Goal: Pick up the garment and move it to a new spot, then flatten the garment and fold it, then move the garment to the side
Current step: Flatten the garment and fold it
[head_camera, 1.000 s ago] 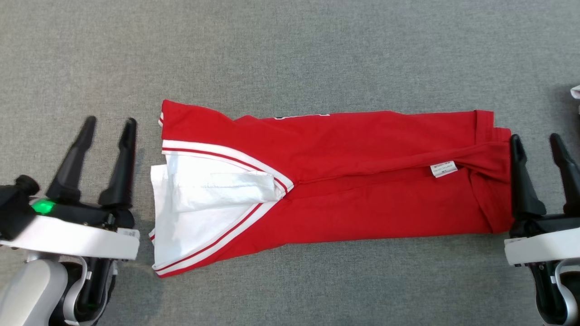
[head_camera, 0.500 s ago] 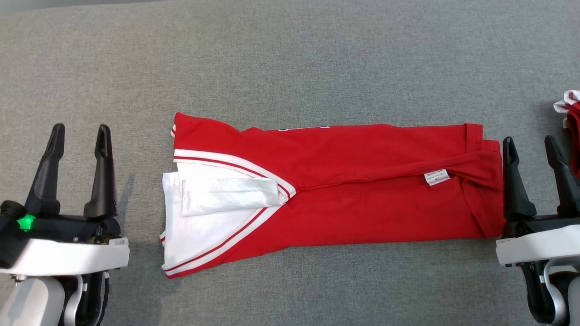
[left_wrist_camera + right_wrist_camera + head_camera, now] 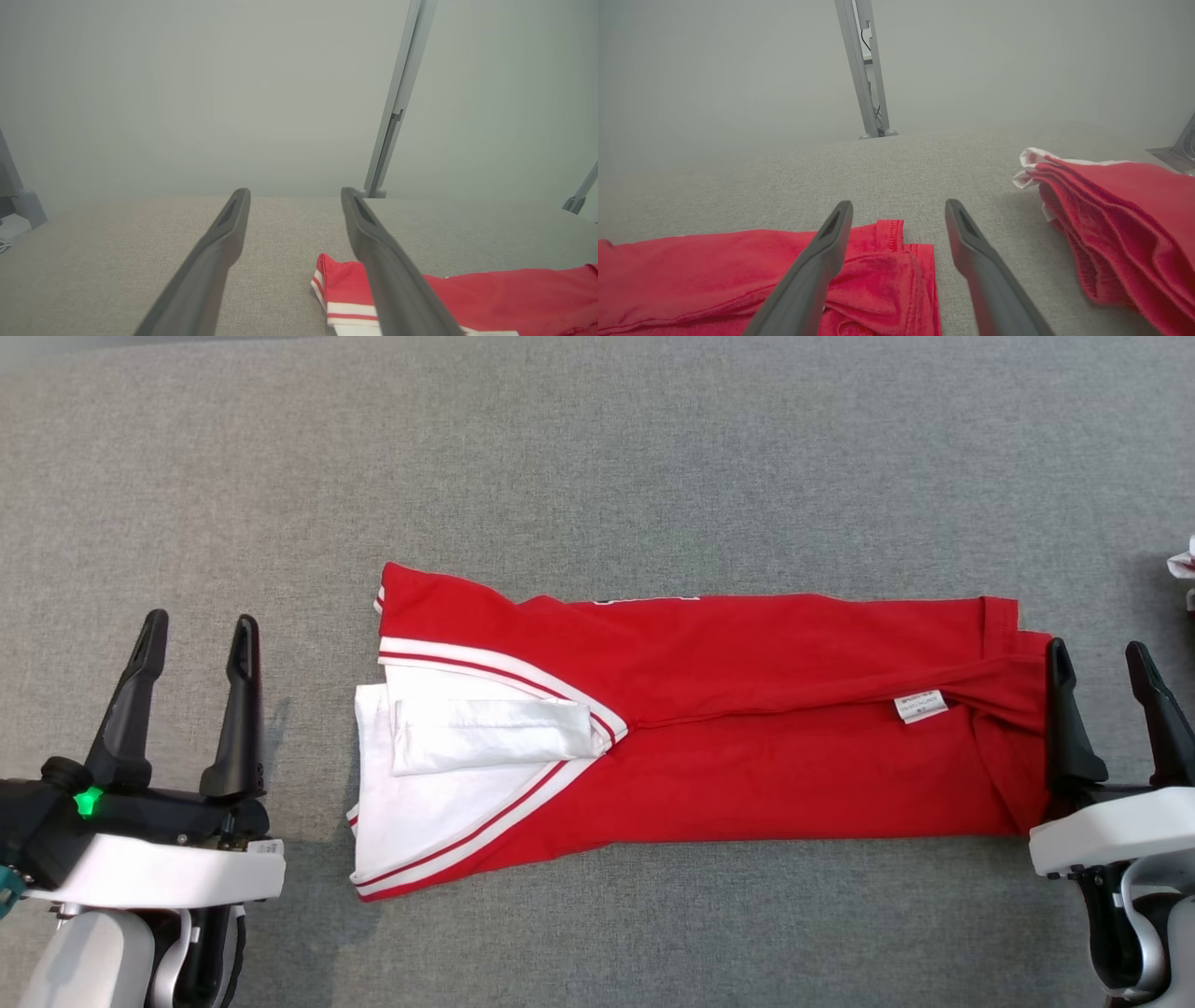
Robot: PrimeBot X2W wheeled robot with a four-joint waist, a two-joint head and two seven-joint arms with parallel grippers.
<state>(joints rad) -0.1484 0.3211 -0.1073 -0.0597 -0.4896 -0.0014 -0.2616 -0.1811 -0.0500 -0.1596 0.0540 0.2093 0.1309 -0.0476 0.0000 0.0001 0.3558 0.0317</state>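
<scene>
The garment point(image 3: 747, 728) is a red shirt with white trim, folded into a long strip that lies flat across the grey table point(image 3: 597, 476). Its white collar end points left, its hem end right. My left gripper point(image 3: 196, 630) stands open beside the collar end, apart from the cloth. In the left wrist view the red and white corner of the garment point(image 3: 343, 284) lies by the right finger of the left gripper point(image 3: 295, 196). My right gripper point(image 3: 1100, 655) is open at the hem end, its left finger over the cloth edge; the right wrist view shows the right gripper point(image 3: 899, 207) and the garment's hem point(image 3: 887, 252) under it.
A pile of folded red and white cloth point(image 3: 1120, 224) lies right of my right gripper; its corner point(image 3: 1184, 565) peeks in at the head view's right edge. Grey posts point(image 3: 864, 70) point(image 3: 397, 102) rise at the table's far edge. Bare grey table surface lies beyond the garment.
The head view has shifted, so the whole scene sits lower and slightly right. Both grippers stay open at the garment's two ends; the garment keeps its shape.
</scene>
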